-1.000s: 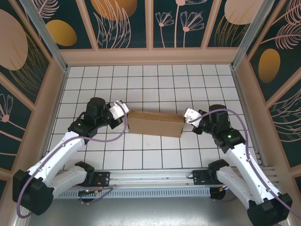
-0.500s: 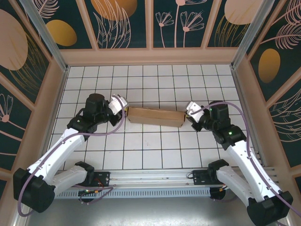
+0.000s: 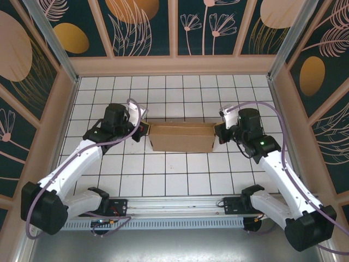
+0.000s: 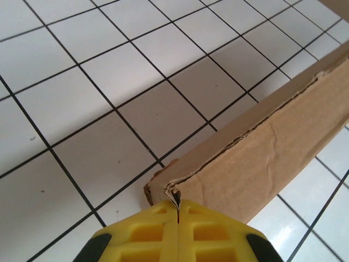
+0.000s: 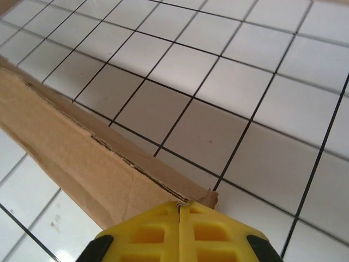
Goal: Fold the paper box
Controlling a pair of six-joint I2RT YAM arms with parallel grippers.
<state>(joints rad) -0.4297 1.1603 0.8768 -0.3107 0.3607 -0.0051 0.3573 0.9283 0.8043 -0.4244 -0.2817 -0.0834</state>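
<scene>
Plain brown covering paper box (image 3: 181,136); white squares, black grid lines covering surface (image 3: 163,180); yellow colouring left gripper (image 4: 178,205), right gripper (image 5: 179,207); dark teal, peach plant motifs covering walls (image 3: 147,38).

— What covers the floor?
— A white tiled surface (image 3: 174,174) with black grid lines, evenly lit.
— And the walls?
— Dark teal panels (image 3: 144,27) with pale flowers, feathers and orange ovals, framed in light wooden strips (image 3: 174,65). Two aluminium posts (image 3: 52,41) slant up at the far corners.
</scene>
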